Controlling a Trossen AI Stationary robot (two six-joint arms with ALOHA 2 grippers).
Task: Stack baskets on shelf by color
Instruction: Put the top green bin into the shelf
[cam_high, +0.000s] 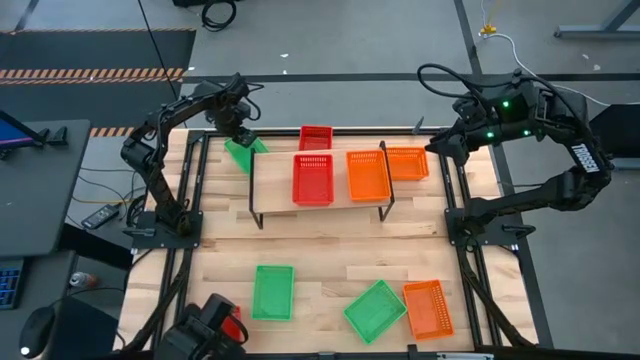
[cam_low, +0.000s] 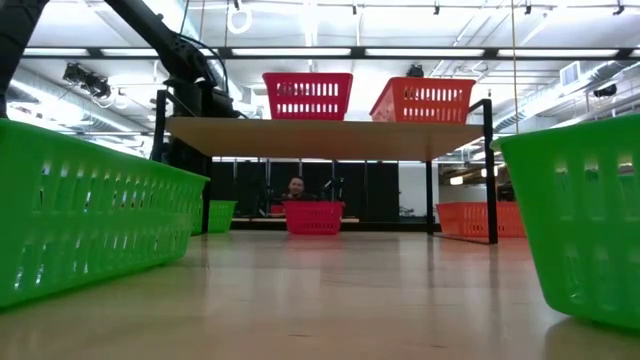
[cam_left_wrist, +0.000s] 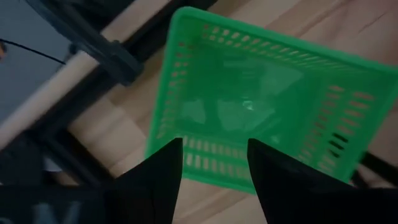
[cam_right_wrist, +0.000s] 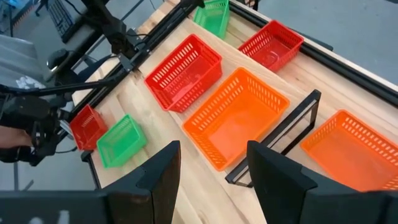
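The shelf (cam_high: 345, 208) stands mid-table, carrying a red basket (cam_high: 312, 179) and an orange basket (cam_high: 367, 174) side by side. Beyond it on the table rest another red basket (cam_high: 315, 137), an orange basket (cam_high: 408, 163) and a green basket (cam_high: 243, 153). My left gripper (cam_high: 240, 133) hovers open over that green basket (cam_left_wrist: 261, 93); its fingers stand above the basket's long wall. My right gripper (cam_high: 438, 146) is open in the air near the shelf's right end (cam_right_wrist: 280, 134). Two green baskets (cam_high: 273, 292) (cam_high: 375, 310) and an orange one (cam_high: 428, 307) lie near the front edge.
A red basket (cam_high: 233, 325) sits at the near left corner, partly under a dark device. Black frame rails (cam_high: 190, 190) run along both table sides. Bare wood (cam_high: 320, 255) lies between the shelf and the near baskets. A person (cam_low: 295, 187) shows far behind the table.
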